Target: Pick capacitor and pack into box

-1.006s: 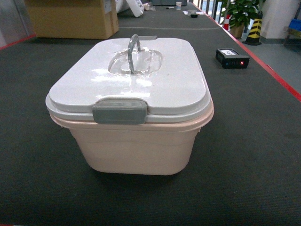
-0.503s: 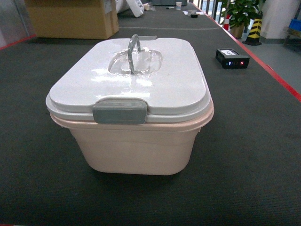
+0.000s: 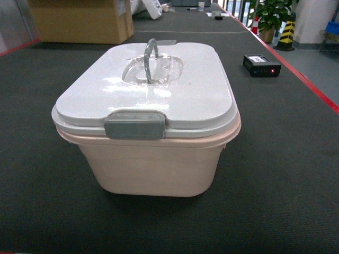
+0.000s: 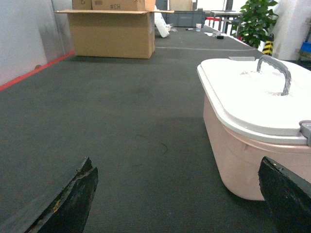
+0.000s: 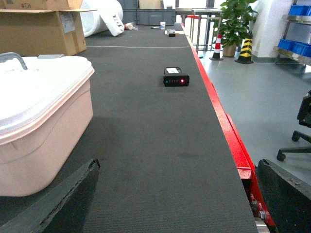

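Black, worn fingertips are all that is showing of either gripper. In the left wrist view the left gripper (image 4: pixel 180 204) is standing with its jaws spread wide, one finger (image 4: pixel 73 204) cut off at the lower left edge and the other at the lower right, with nothing between them but mat. The right gripper (image 5: pixel 180 199) is sitting the same way in its own view, jaws wide apart and holding nothing, both fingers cropped by the bottom corners. Neither gripper is appearing in the head view.

Just right of the left gripper, and left of the right one, the box (image 3: pixel 153 164) is resting on the dark mat (image 3: pixel 286 174), in the middle of the head view. Its tub is pale pink with rounded corners and a thick rim; the light-grey lid (image 3: pixel 196 95) is sitting on it, with the grey latch (image 3: pixel 134 125) on the near side and the grey handle (image 3: pixel 151 59) standing upright over a glossy recess. The lid is hiding the inside, and no capacitor is making itself out anywhere.

Farther right, well apart from the box, a small black device (image 3: pixel 261 65) is lying near the red edge (image 3: pixel 312 87), a red light glowing on it. At the far left a cardboard carton (image 3: pixel 79 21) is standing, cut off at the top. A potted plant (image 3: pixel 270 16) is standing beyond the far right corner.
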You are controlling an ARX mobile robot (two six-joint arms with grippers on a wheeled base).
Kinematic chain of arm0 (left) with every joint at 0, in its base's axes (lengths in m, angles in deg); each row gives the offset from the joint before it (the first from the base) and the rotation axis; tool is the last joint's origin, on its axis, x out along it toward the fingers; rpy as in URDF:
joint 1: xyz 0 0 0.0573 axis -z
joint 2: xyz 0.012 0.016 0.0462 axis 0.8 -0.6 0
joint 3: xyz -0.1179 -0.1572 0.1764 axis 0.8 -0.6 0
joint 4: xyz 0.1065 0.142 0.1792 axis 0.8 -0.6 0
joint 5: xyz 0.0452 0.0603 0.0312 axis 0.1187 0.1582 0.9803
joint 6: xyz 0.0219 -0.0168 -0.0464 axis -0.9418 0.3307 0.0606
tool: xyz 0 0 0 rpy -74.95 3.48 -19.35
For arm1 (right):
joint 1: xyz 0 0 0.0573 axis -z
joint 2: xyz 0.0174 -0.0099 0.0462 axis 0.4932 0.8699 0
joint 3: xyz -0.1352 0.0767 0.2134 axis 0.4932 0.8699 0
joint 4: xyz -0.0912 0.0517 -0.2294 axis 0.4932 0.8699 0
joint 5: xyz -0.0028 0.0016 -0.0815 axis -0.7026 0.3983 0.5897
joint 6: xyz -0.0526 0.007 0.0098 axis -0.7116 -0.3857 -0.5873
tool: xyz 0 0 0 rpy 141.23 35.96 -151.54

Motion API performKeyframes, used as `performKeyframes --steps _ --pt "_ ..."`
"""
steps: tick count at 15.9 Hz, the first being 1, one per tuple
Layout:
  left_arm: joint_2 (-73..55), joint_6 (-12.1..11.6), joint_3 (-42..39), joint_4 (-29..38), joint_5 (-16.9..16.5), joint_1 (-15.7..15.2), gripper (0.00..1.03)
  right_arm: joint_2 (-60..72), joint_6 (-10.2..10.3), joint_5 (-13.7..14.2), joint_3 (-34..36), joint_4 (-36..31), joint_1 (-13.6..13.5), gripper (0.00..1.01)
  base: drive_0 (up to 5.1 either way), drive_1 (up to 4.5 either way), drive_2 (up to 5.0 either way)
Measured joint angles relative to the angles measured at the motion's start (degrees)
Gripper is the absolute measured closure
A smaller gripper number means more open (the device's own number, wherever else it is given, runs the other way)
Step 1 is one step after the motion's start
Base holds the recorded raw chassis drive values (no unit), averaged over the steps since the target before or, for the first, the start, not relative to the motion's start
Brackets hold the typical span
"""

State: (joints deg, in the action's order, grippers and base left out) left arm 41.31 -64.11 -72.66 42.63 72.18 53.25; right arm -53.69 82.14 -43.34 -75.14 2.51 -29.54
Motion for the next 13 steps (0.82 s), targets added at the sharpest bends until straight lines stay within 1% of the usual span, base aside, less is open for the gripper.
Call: performKeyframes --steps 13 --pt "0.00 0.00 0.00 0.00 0.00 0.00 0.05 0.00 0.00 0.00 0.00 0.00 0.00 0.03 0.0 0.00 0.0"
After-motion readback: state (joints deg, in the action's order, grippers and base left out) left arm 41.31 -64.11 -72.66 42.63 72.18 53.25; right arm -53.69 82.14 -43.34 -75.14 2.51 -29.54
